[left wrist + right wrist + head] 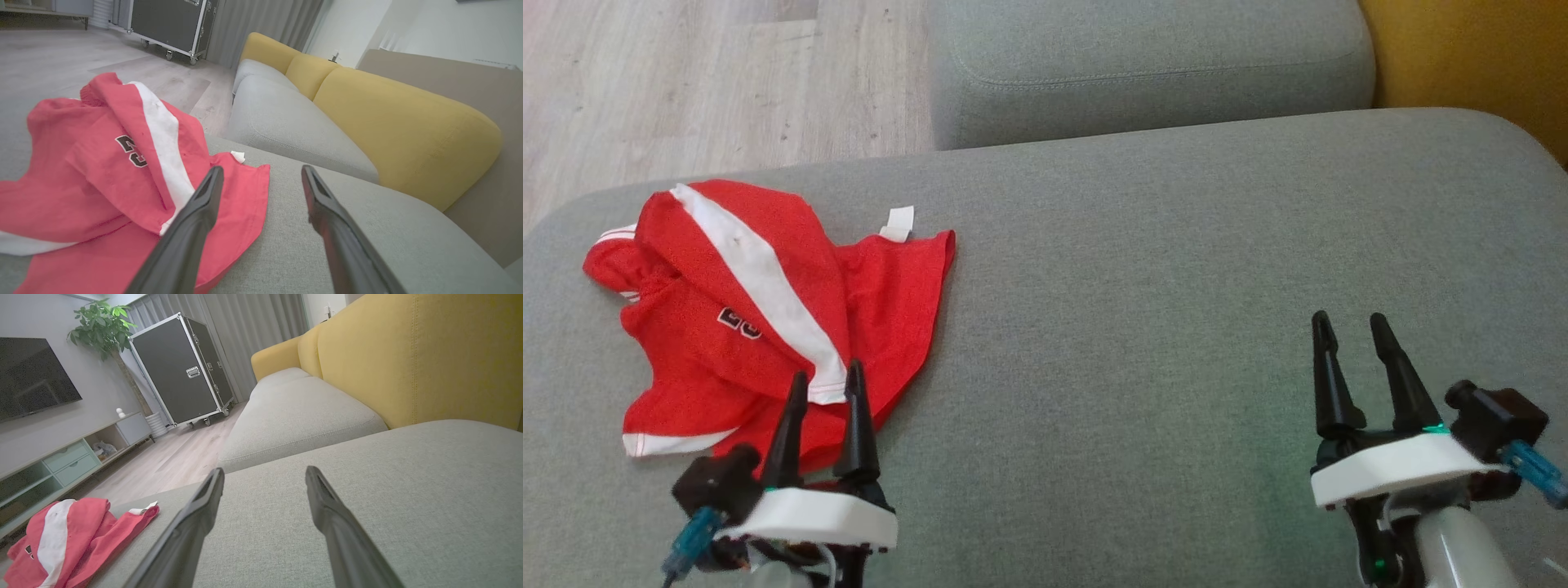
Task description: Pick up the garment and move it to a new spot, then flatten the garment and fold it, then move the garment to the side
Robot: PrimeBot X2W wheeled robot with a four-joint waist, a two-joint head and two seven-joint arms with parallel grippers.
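crumpled red fabric garment with white stripe (pixel 768 318): left of frame, on grey fabric sofa cushion (pixel 1160 327). left gripper (pixel 827 378) fingers apart at its lower edge. right gripper (pixel 1349 320) apart, lower right, empty.

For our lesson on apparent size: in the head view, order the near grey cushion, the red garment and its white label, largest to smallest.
1. near grey cushion
2. red garment
3. white label
No two look alike.
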